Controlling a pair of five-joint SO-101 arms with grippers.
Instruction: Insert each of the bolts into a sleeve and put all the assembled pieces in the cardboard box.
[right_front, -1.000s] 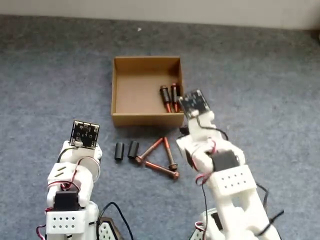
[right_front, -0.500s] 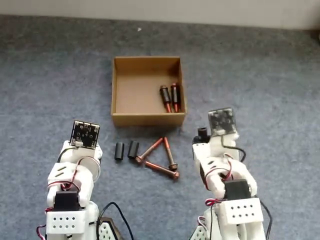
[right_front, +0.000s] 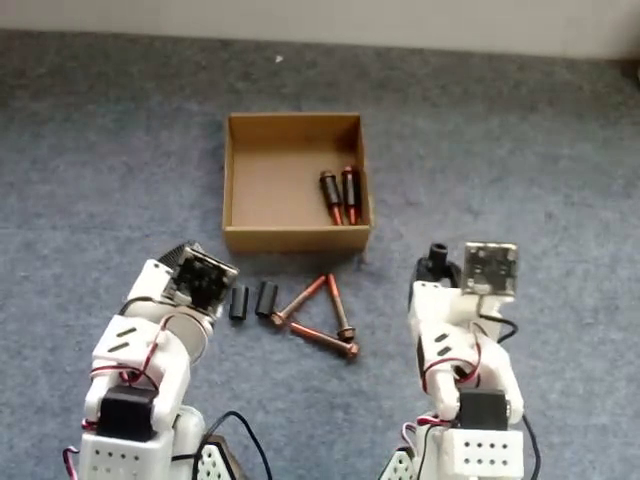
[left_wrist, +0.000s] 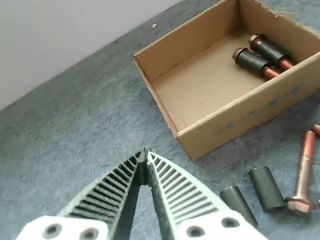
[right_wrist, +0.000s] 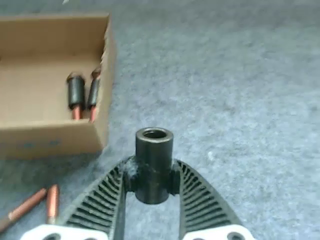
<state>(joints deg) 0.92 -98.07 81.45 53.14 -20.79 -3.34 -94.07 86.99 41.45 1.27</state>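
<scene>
My right gripper (right_wrist: 152, 174) is shut on a black sleeve (right_wrist: 154, 149), held upright above the carpet to the right of the cardboard box (right_front: 294, 239). That held sleeve (right_front: 437, 257) stands at the front right of the box. My left gripper (left_wrist: 145, 156) is shut and holds nothing; it hangs over the carpet near the box's front left corner. Two loose sleeves (right_front: 238, 303) (right_front: 266, 298) lie in front of the box, with three copper bolts (right_front: 300, 297) (right_front: 338, 305) (right_front: 322, 338) beside them. Two assembled pieces (right_front: 330, 198) (right_front: 350, 193) lie inside the box by its right wall.
Grey carpet covers the whole work surface. The box (left_wrist: 235, 117) is open on top, and its left half is bare cardboard. A pale wall (right_front: 320, 15) runs along the far edge. Open carpet lies to the right of the right arm (right_front: 470, 350).
My right arm has drawn back from the box's right wall toward the front right, carrying the sleeve. In the last half second the left arm turned and leaned toward the loose sleeves.
</scene>
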